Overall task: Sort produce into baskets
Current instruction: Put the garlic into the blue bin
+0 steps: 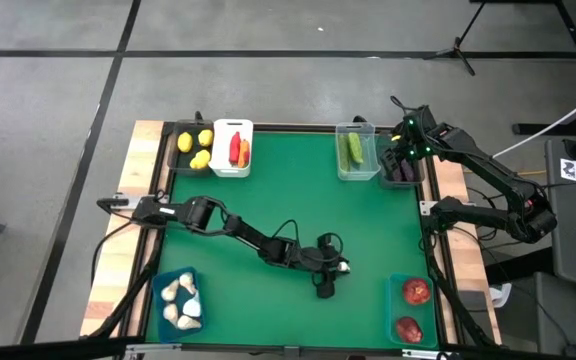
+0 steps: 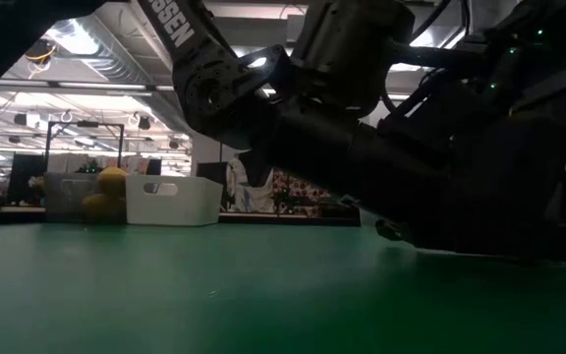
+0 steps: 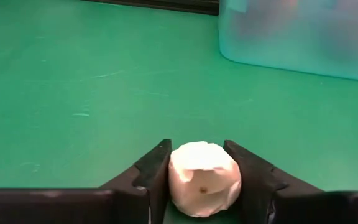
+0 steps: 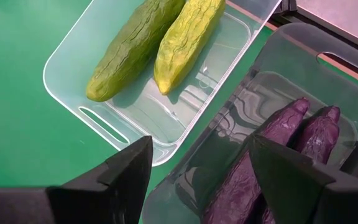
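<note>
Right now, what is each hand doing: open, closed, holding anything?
Left hand: closed on a white garlic bulb, low over the green mat.
Right hand: open, empty, above the dark basket with the eggplants.

Six baskets (image 1: 234, 168) are sitting on the table, holding three lemons (image 1: 200, 159), two cucumbers (image 4: 161, 42), two eggplants (image 4: 272, 158), two red fruits (image 1: 416, 291) and several garlic bulbs (image 1: 180, 298).

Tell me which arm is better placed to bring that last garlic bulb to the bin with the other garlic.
Left: its pincer brackets the garlic bulb; the right pincer hovers over the eggplants.
</note>
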Available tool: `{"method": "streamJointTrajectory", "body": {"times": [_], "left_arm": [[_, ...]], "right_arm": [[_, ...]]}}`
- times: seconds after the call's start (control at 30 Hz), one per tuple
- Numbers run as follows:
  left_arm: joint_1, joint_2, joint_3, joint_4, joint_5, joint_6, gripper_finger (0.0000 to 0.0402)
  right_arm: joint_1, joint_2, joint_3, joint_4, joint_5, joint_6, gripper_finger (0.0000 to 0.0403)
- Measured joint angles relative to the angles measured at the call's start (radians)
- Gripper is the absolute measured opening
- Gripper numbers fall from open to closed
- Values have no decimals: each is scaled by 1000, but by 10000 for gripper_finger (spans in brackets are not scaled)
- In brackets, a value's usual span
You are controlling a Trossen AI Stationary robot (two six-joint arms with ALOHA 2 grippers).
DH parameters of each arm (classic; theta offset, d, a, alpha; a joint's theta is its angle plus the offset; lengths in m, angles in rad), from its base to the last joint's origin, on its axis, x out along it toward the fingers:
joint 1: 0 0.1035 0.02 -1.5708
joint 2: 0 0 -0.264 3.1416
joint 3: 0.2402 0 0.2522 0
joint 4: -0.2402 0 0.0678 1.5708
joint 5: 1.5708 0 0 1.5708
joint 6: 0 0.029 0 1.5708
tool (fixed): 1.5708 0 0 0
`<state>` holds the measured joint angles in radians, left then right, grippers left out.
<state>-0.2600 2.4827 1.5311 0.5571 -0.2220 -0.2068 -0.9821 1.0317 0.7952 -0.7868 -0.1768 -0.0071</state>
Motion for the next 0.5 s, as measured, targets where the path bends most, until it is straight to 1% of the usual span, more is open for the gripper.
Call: {"method": "streamJointTrajectory", "body": {"times": [0.17, 0.27, 0.33, 0.5], "left_arm": [[-2, -34, -2, -46, 8, 4, 132], [-3, -86, -2, -122, 11, 4, 132], [-3, -135, -1, -233, 11, 4, 132], [-19, -310, -1, -671, 23, 19, 132]], "right_arm": [[0, 0, 0, 0, 0, -1, 264], [0, 0, 0, -1, 0, -1, 264], [0, 0, 0, -1, 0, -2, 264], [0, 0, 0, -3, 0, -2, 264]]}}
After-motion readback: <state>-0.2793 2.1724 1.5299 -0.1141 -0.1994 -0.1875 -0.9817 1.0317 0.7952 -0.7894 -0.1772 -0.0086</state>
